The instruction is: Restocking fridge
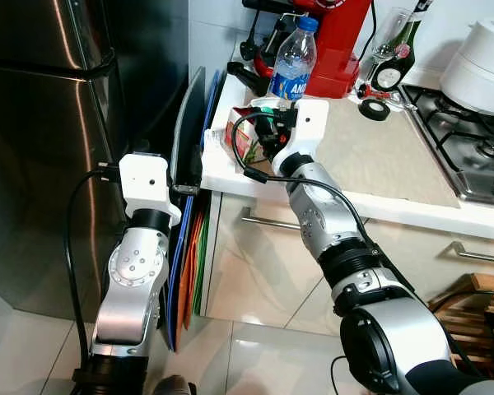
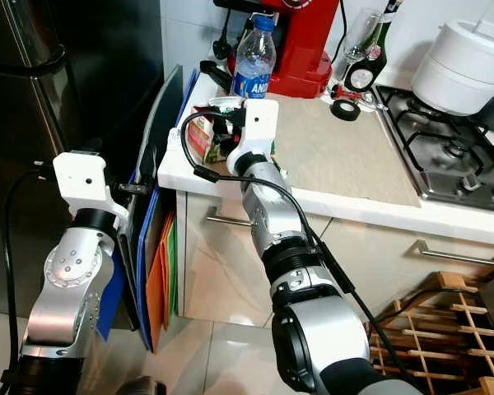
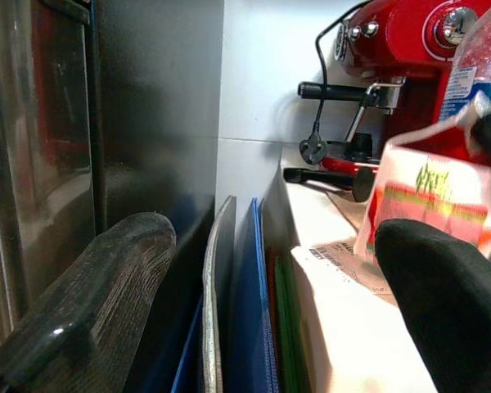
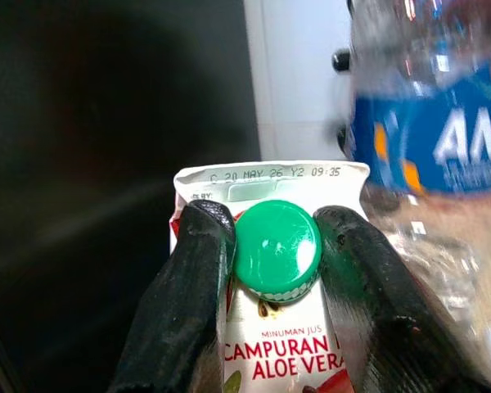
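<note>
We can see the right gripper's fingers in the head views; its white wrist housing is to the right of them and leaves much of the juice carton in view. In the right wrist view the carton runs off the bottom edge, and the water bottle at upper right is blurred and cropped. The left gripper's fingers are cut by the lower edge of the left wrist view. The fridge at upper left is cropped by the frame
</note>
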{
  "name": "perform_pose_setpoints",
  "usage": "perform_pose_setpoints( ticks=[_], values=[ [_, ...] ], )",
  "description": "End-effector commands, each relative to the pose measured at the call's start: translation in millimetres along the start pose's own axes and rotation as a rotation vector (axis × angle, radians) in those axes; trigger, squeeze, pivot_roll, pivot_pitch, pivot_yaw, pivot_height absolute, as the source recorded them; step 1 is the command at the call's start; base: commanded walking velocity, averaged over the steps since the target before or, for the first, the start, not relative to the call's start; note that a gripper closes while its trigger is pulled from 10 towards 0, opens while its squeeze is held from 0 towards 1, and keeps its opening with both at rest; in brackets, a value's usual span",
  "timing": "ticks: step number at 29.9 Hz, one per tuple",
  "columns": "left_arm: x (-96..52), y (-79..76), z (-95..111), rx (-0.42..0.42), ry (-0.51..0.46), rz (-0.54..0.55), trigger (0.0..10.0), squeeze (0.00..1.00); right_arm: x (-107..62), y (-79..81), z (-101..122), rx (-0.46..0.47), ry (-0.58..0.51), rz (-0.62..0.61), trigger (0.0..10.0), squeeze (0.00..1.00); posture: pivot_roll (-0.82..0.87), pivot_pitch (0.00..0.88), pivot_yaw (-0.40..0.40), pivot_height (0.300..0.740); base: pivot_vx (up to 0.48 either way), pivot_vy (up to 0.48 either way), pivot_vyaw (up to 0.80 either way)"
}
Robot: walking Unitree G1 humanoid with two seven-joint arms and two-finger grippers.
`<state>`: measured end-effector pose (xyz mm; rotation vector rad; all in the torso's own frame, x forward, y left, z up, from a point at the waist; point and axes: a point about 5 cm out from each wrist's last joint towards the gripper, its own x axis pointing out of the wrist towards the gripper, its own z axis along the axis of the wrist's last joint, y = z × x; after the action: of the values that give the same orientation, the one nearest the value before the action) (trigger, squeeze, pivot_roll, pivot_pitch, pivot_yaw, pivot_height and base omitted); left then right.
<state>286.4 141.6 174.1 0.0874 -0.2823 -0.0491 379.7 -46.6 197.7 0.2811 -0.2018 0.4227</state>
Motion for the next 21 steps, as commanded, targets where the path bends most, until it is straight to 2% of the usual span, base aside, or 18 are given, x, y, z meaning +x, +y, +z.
perform_pose_setpoints(
  ticks=[1, 11, 12, 15, 19, 20, 21],
  values=[
    [2.4, -6.5, 1.1, -0.003, -0.009, -0.018, 10.0, 0.00, 1.7, -0.1, 10.1, 0.016, -0.036, 0.011, 0.0, 0.00, 0.18, 0.000, -0.144, 0.740, 0.000, 0.000, 0.00],
    [6.5, -6.1, -0.9, 0.032, -0.001, -0.004, 10.0, 0.00, 5.9, 12.0, 27.7, 0.071, -0.103, 0.080, 0.0, 0.00, 0.18, 0.000, -0.139, 0.740, 0.000, 0.000, 0.00],
    [7.3, -5.9, -1.3, 0.034, 0.002, 0.001, 10.0, 0.00, 7.1, 15.9, 35.7, 0.089, -0.136, 0.098, 0.0, 0.00, 0.18, 0.000, -0.138, 0.740, 0.000, 0.000, 0.00],
    [9.2, -9.9, -1.9, 0.021, 0.000, -0.002, 10.0, 0.00, 12.9, 32.0, 85.3, 0.075, -0.326, 0.192, 0.0, 0.00, 0.17, 0.000, -0.128, 0.740, 0.000, 0.000, 0.00],
    [11.4, -15.9, -2.2, 0.007, -0.003, -0.023, 10.0, 0.00, 18.1, 28.8, 132.1, 0.016, -0.471, 0.190, 0.0, 0.00, 0.16, 0.000, -0.130, 0.740, 0.000, 0.000, 0.00],
    [12.5, -16.9, -2.3, 0.008, -0.005, -0.026, 10.0, 0.00, 16.2, 19.6, 152.8, -0.007, -0.545, 0.149, 0.0, 0.00, 0.16, 0.000, -0.129, 0.740, 0.000, 0.000, 0.00],
    [12.5, -16.9, -2.3, 0.008, -0.005, -0.026, 10.0, 0.00, 16.2, 19.6, 152.8, -0.007, -0.545, 0.149, 0.0, 0.00, 0.16, 0.000, -0.129, 0.740, 0.000, 0.000, 0.00]
  ],
)
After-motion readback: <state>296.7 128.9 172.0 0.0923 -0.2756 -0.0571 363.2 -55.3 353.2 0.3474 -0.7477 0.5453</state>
